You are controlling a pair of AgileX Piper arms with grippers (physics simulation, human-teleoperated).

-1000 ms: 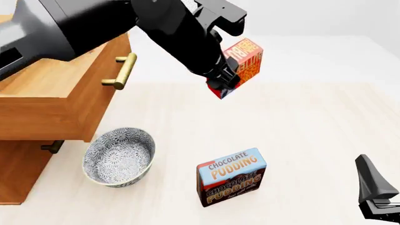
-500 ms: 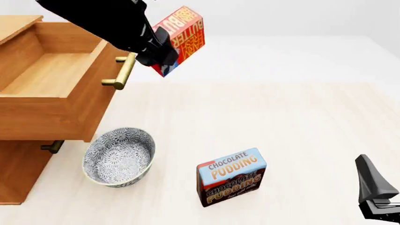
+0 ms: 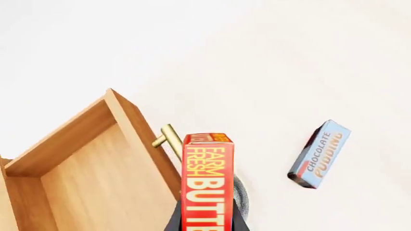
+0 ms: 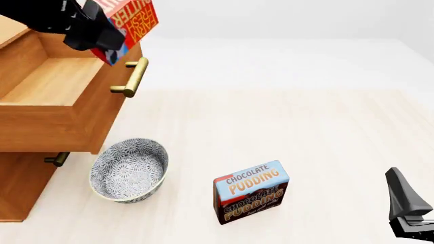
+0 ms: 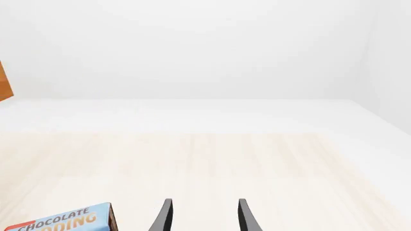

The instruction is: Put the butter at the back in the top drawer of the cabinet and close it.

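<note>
The pale wooden table (image 4: 326,132) carries the cabinet (image 4: 27,178), a patterned bowl (image 4: 129,170) and a pudding box (image 4: 251,192).

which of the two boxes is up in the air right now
The butter, the small red box held by the left gripper above the open top drawer. The pudding box stands on the table.

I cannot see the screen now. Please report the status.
Left gripper shut on butter, above open top drawer's front edge. Right gripper open, idle. Nothing blocks the drawer.
</note>
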